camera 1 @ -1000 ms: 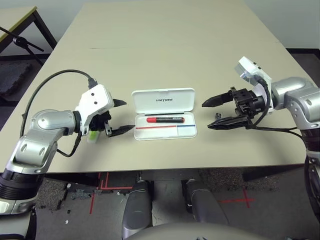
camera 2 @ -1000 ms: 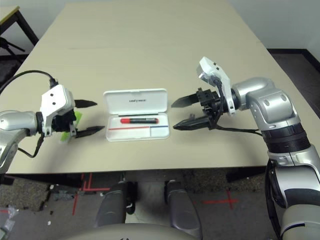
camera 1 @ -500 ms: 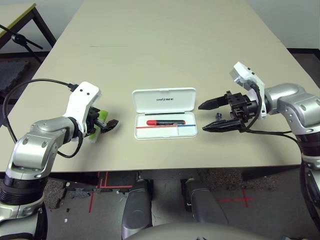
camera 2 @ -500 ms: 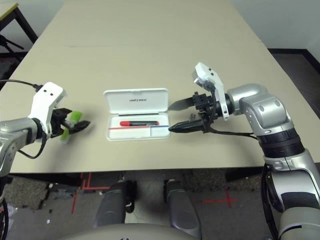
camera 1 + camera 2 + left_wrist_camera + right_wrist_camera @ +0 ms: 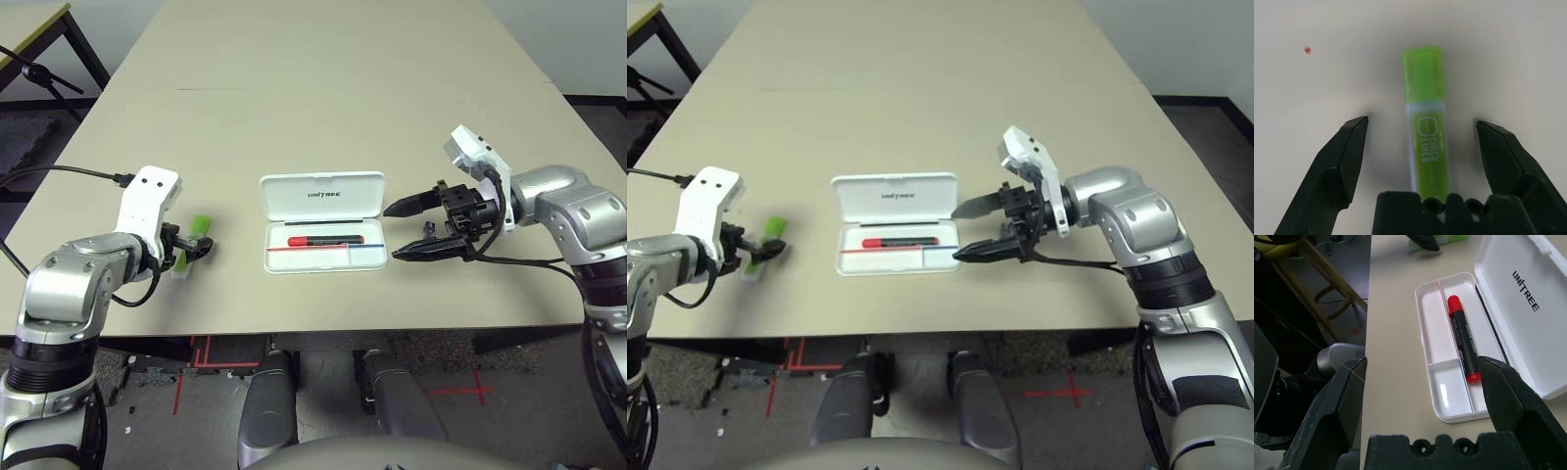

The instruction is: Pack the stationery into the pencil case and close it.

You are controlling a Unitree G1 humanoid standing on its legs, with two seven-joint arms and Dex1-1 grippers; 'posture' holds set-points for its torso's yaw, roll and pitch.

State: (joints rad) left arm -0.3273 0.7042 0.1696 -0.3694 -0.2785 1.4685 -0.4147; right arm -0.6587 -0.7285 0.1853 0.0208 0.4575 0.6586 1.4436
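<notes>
under the left gripper (image 5: 1420, 147), fingers spread like the right's, green stick (image 5: 1426, 122), near end hidden

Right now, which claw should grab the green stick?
Left. The left claw is open with the green stick lying between its fingers; the right claw hangs by the pencil case.

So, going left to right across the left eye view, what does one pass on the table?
Left gripper, open → light-green stick lying between its fingers → open white pencil case with the red marker inside → right gripper, open, just right of the case.
</notes>
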